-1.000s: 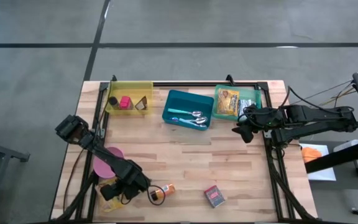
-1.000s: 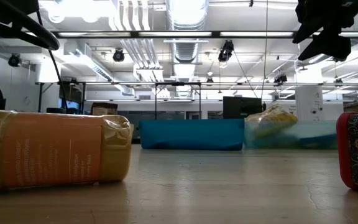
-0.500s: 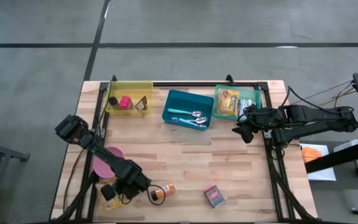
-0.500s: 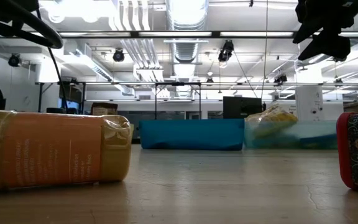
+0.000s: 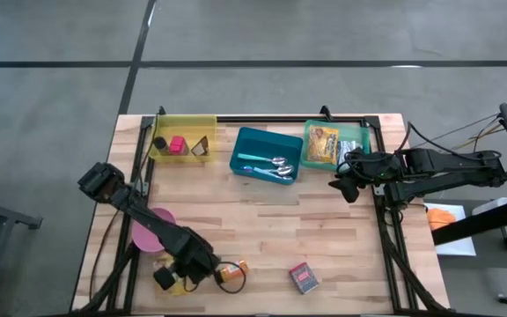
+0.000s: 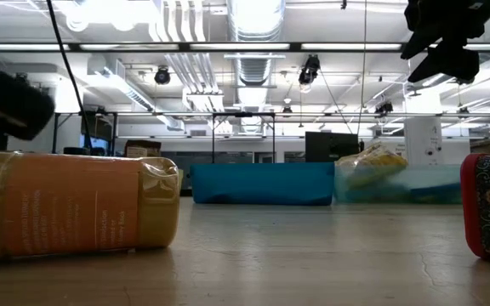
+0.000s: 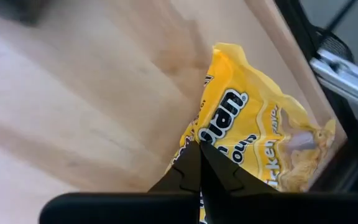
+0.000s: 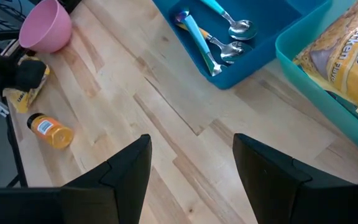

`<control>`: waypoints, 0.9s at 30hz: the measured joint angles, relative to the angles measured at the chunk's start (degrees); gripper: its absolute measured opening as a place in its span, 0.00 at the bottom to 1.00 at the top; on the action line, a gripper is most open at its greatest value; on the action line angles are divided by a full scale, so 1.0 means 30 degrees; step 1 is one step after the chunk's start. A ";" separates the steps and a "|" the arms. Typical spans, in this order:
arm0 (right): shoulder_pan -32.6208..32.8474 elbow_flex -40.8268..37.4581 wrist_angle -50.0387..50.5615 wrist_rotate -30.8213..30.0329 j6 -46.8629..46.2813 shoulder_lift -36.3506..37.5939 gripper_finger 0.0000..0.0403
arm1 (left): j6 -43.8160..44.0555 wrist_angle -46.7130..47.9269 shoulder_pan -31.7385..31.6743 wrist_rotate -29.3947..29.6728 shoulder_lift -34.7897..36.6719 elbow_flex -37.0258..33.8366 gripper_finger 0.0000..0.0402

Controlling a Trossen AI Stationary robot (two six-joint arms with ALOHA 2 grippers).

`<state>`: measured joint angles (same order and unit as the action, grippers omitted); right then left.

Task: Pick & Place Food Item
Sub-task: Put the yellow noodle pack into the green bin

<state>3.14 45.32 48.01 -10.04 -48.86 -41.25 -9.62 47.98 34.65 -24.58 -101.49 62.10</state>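
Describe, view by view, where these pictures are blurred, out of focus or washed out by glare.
Low view: the ceiling lights glare white, the orange bottle up close is soft, and a dark arm part is motion-smeared. Left wrist view: the table is streaked with blur, while the yellow packet reads fairly clearly. Right wrist view: the right gripper is soft up close. High view: evenly lit, sharp.

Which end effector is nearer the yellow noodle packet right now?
Left. The left end effector is shut on the yellow noodle packet at the table's near-left corner; the right end effector hovers far across the table beside the teal bin.
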 joint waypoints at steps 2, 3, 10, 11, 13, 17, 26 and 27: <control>0.0000 0.0000 0.0000 0.0000 0.0002 0.0000 0.56 | 0.0772 0.0025 -0.0183 0.0459 0.0000 0.0310 0.00; 0.0000 0.0000 0.0000 0.0007 0.0000 0.0000 0.56 | 0.1174 0.0025 -0.0273 0.0663 0.0000 0.0470 0.00; 0.0000 0.0000 -0.0015 0.0118 -0.0031 0.0000 0.56 | 0.3435 0.0499 -0.0603 0.2803 0.0051 0.1818 0.00; 0.0000 0.0000 -0.0015 0.0270 -0.0058 0.0000 0.56 | 0.3659 0.0859 -0.0636 0.3170 0.0051 0.2039 0.00; 0.0000 0.0000 -0.0042 0.0356 -0.0168 0.0000 0.56 | 0.4221 0.1615 -0.0718 0.4110 0.0076 0.2437 0.00; 0.0000 0.0000 -0.0104 0.0357 -0.0815 -0.0004 0.56 | 0.5902 0.2101 -0.1069 0.5088 0.0694 0.2670 0.00; 0.0000 0.0000 -0.1181 -0.0124 -0.1324 -0.0051 0.56 | 0.9733 0.2477 -0.1975 0.7297 0.2499 0.2670 0.00; 0.0000 0.0000 -0.1356 -0.0058 -0.1012 -0.0058 0.56 | 1.0058 0.2583 -0.2105 0.7490 0.2639 0.2670 0.00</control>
<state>3.14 45.32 43.94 -10.22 -51.90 -41.43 20.55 55.73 28.34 -2.11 -93.58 70.11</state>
